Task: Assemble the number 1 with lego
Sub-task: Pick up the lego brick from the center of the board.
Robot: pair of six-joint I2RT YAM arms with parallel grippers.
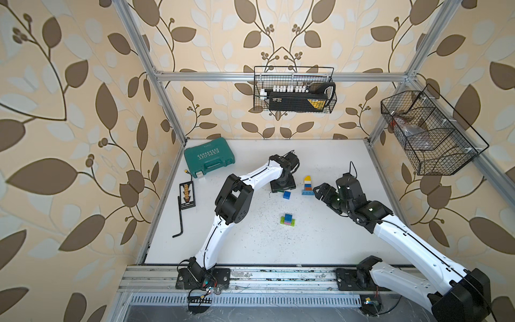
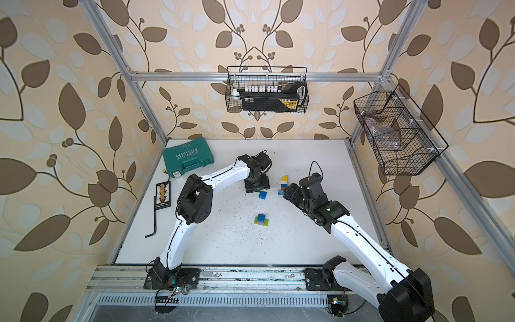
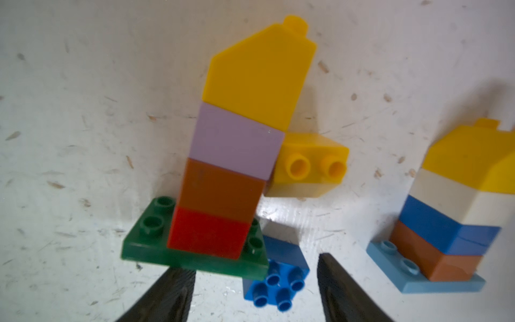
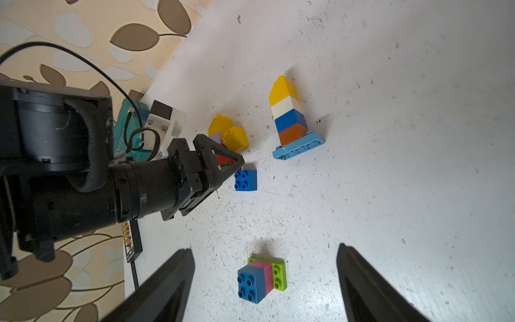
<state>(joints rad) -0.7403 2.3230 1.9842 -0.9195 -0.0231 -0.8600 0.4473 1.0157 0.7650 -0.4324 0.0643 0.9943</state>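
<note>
Lego stacks (image 1: 307,184) of glossy plastic stand near the middle of a white tabletop (image 1: 250,245). It is scuffed and flecked with dark specks, and sits inside an aluminium frame (image 1: 209,75) backed by cream wallpaper with brown leaves.

At the tabletop's upper left lies a closed teal plastic tool case (image 1: 209,156). Below it, along the left edge, are a small black rack (image 1: 187,195) of tan pieces and a bent black hex key (image 1: 180,217).

Centre frame, the left fingers (image 3: 170,295) point down with a moderate gap. In the left wrist view a dark green plate (image 3: 156,255) overlaps one tip and a square blue four-stud brick (image 3: 284,259) lies in the gap. Whether either is touched I cannot tell. Red, brown, lilac and slope-topped yellow bricks rise from that plate, and a loose yellow brick (image 3: 309,164) lies on its side just beside them.

Rightward stands a tower (image 3: 446,223) of brown, blue, white and yellow on a pale blue plate. At lower centre is a short stack (image 1: 288,219): blue on pink on lime.

The right fingers (image 4: 167,290) spread wide, holding nothing.

A black wire basket (image 1: 257,80) on the back wall holds a black box and white pieces. Another basket (image 1: 446,159), upper right, holds a crumpled clear bag.
</note>
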